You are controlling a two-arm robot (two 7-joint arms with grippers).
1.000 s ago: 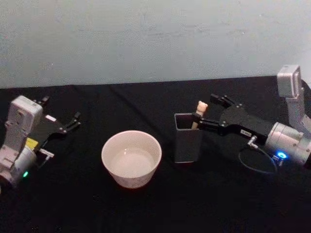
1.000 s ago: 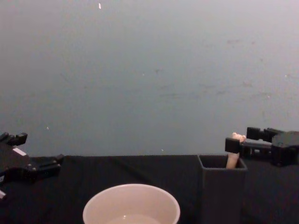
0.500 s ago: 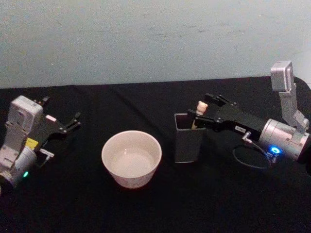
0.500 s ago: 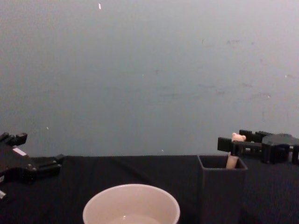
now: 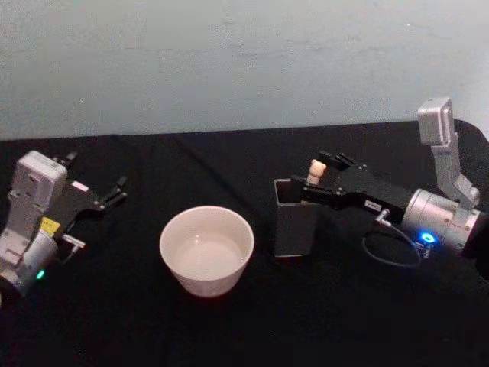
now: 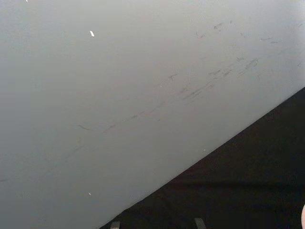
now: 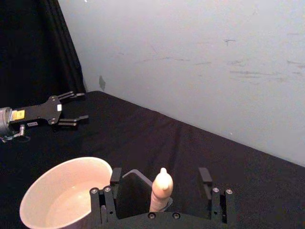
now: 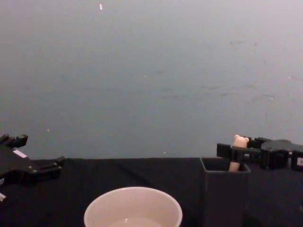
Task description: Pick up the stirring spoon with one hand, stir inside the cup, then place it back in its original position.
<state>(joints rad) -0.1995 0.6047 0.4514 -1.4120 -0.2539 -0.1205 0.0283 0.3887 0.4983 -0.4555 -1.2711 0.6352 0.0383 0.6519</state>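
Fingers (image 7: 116, 177) of right gripper (image 7: 160, 174) have advanced, straddling the stirring spoon (image 7: 161, 191).

one stirring spoon (image 5: 316, 167), one cream cup (image 5: 206, 248), one dark square-mouthed holder (image 5: 294, 223), two black grippers (left gripper (image 5: 96, 171), right gripper (image 5: 313, 176)), one black-covered table (image 5: 229, 329), one pale wall (image 5: 229, 61)

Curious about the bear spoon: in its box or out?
In. The stirring spoon stands in the holder, bear head above the rim, inside the open right pincer; left pincer parked far left.
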